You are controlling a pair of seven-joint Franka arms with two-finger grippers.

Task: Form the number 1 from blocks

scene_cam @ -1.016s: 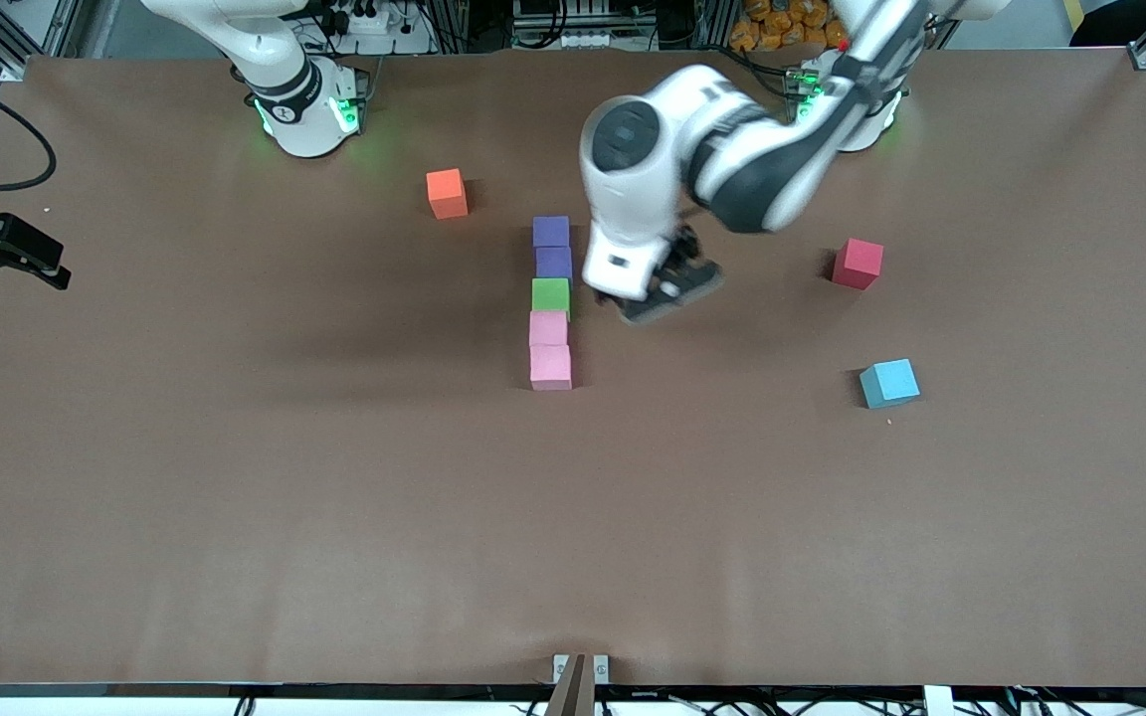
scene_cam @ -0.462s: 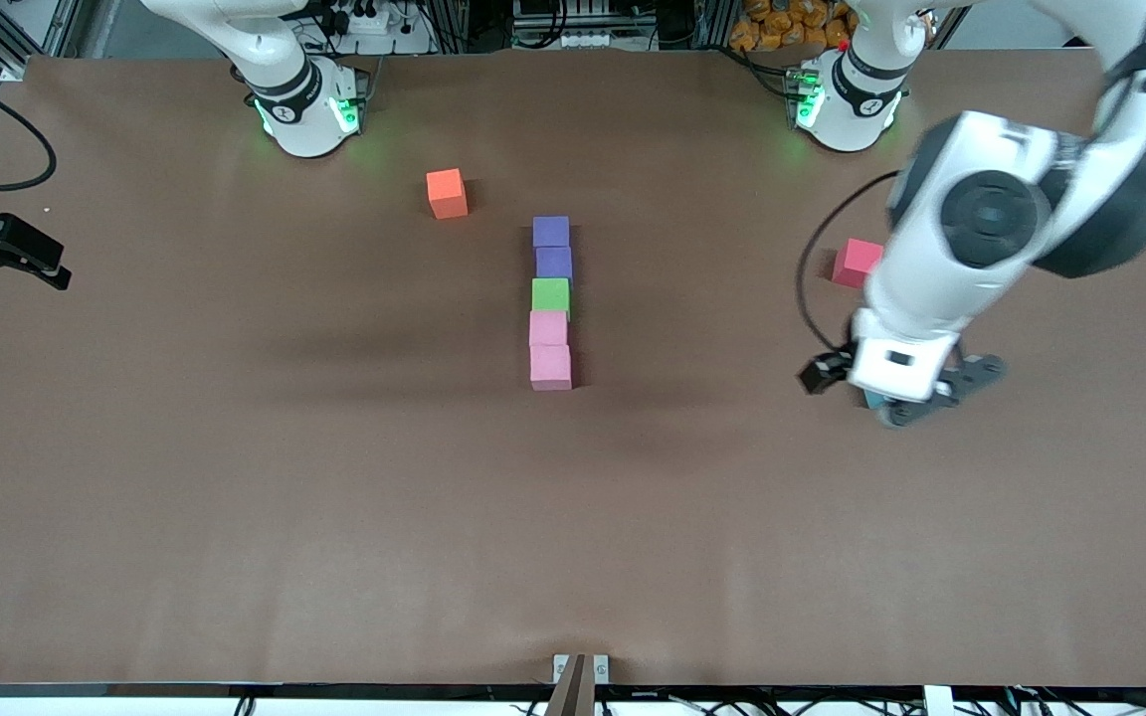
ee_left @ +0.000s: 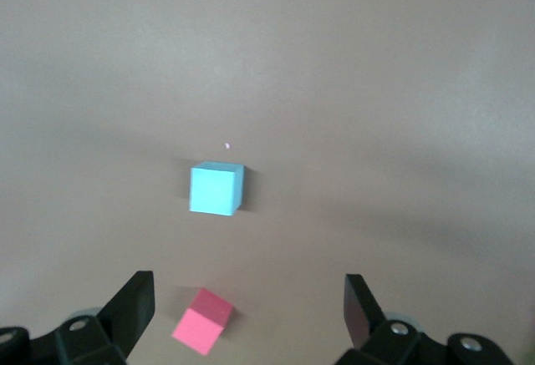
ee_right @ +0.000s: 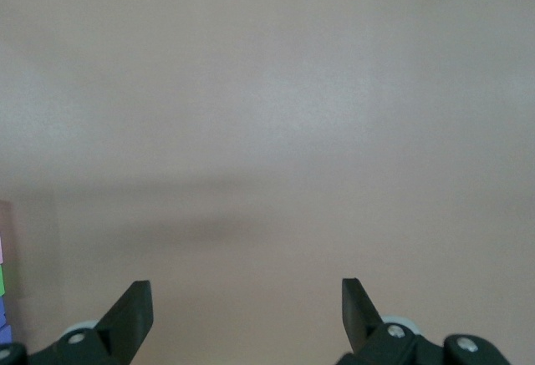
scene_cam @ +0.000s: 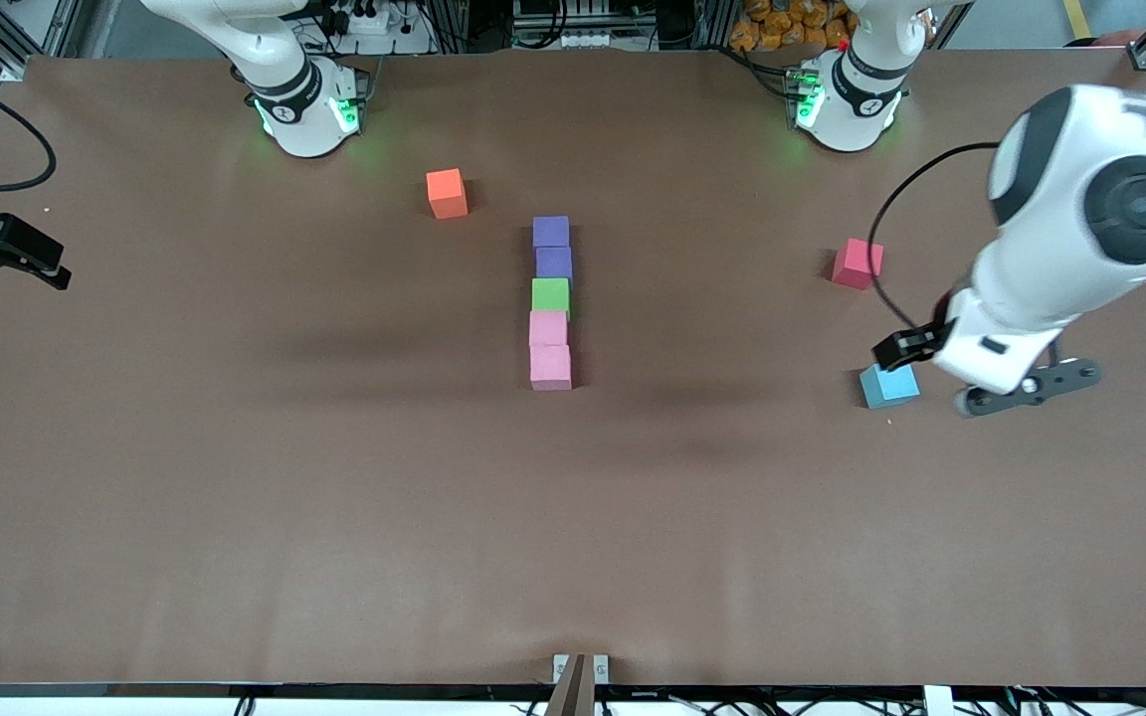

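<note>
**Column of five blocks laid out; left arm held over the end of the table**

Taken from the right arm's end of the table toward the left arm's, the scene is read as follows. The right gripper (ee_right: 242, 315) is seen at the edge of the front view and in its own wrist view, where its fingers are spread wide with nothing between them; it is held high over bare table, and this arm is judged to be waiting.

An orange cube (scene_cam: 447, 192) is set apart from the line, nearer the robots' bases. The blocks are found at mid-table in a single straight column: a purple block (scene_cam: 551, 231) farthest from the front camera, then a second purple block (scene_cam: 554, 263), a green block (scene_cam: 551, 294), a pink block (scene_cam: 548, 328) and a second pink block (scene_cam: 551, 366) nearest it. Each is touching or almost touching its neighbour.

Toward the left arm's end, a red cube (scene_cam: 857, 263) and a light-blue cube (scene_cam: 888, 385) are left lying well apart from the column. The left gripper (ee_left: 249, 311) is held in the air just beside the light-blue cube, fingers wide apart and empty.

The figure is judged essentially complete. If any finishing is to be done well, the slight stagger between the blocks should be nudged out gently, and the spare cubes should be left untouched so the stroke is read cleanly.
</note>
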